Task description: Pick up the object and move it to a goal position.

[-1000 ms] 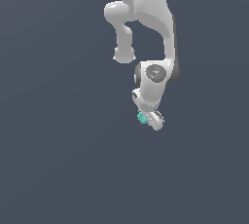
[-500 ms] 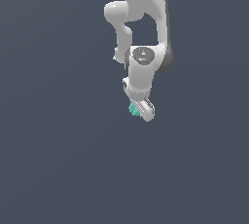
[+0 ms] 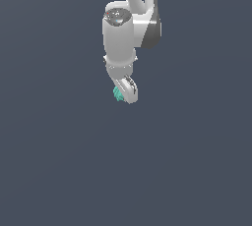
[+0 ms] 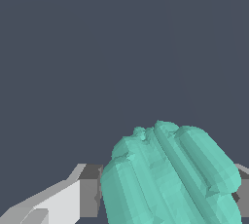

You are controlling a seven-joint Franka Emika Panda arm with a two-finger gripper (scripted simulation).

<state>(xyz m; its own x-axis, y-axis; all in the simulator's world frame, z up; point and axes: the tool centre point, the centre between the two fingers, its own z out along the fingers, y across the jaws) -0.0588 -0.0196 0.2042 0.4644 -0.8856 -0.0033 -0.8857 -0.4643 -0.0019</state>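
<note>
While the white robot hand [image 3: 125,94] hangs high over the plain grey floor, it pinches the small, bumpy teal-green lump [image 3: 118,93] right between its fingers, ridges running lengthwise.

Object [image 3: 117,93] between tool [image 3: 124,94] fingers [image 4: 58,201].

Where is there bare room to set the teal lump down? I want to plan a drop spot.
In the exterior view, plain dark grey surface surrounds the white robot hand on every side, so any patch is bare. The only crowded spot is at the hand itself, closed on the small teal-green bumpy lump.
</note>
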